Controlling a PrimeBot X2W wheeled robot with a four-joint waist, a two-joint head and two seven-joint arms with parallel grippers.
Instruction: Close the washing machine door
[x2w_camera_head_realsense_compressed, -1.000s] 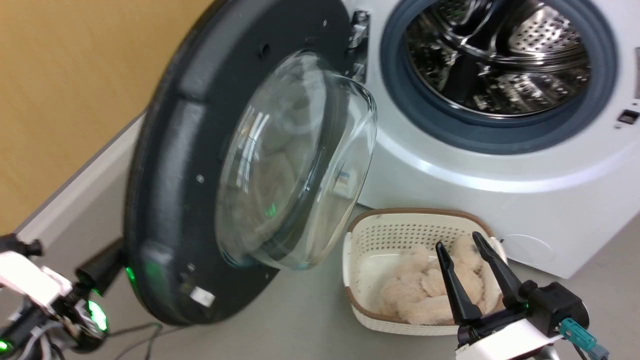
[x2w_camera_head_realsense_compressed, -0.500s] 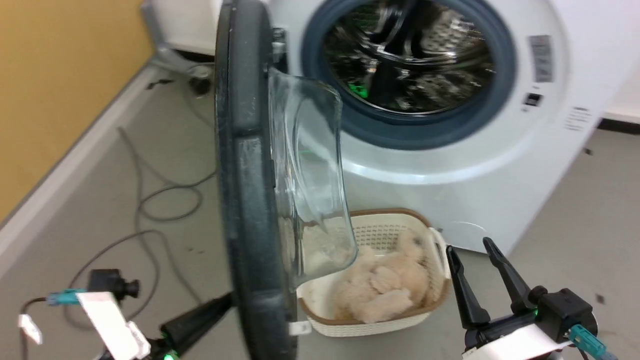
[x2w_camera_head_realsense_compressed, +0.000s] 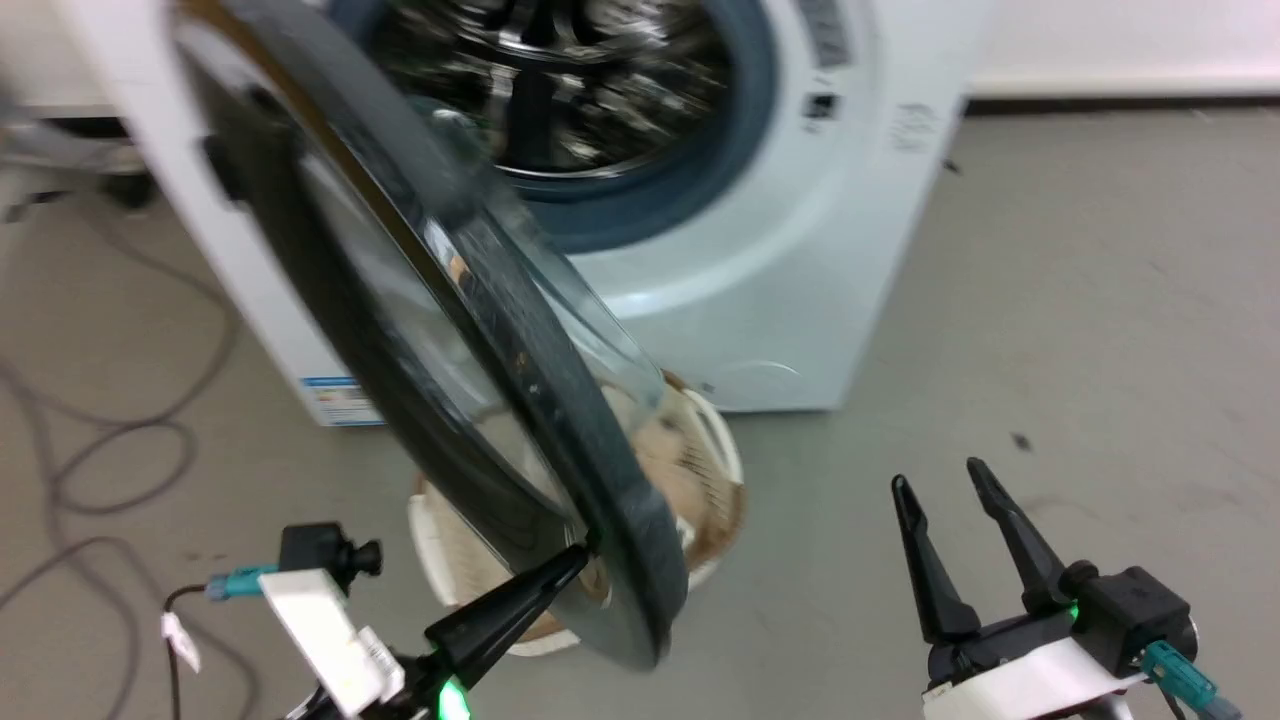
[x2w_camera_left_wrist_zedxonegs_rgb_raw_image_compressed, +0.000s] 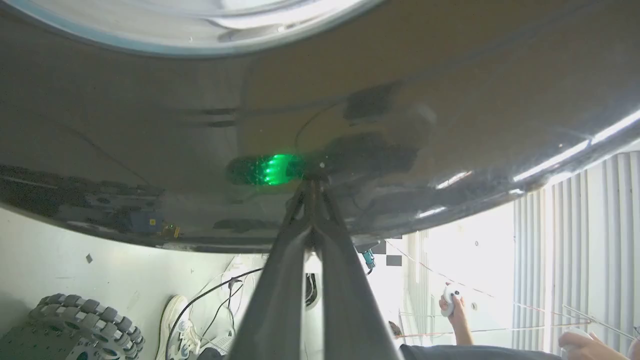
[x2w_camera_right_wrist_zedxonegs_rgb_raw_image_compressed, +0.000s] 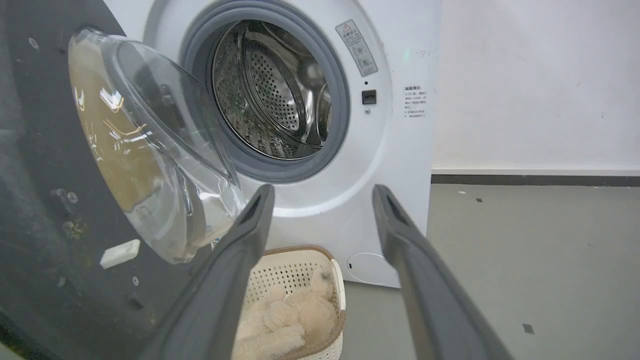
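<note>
1. The washing machine door (x2w_camera_head_realsense_compressed: 560, 400) has swung partway toward the opening since a second ago and now slants across the frame's left half.
2. Lower left, the left pincer (x2w_camera_head_realsense_compressed: 572, 560) is pressed together, with its tips against the door's glossy face.
3. Upper centre, the washing machine (x2w_camera_head_realsense_compressed: 760, 300) shows its drum.
4. Lower right, the right pincer (x2w_camera_head_realsense_compressed: 935, 482) is spread and empty.

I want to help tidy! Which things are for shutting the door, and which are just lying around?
For the job: washing machine door, washing machine, left gripper against it.
Lying about: basket, fluffy cloth inside, floor cables, idle right gripper.
</note>
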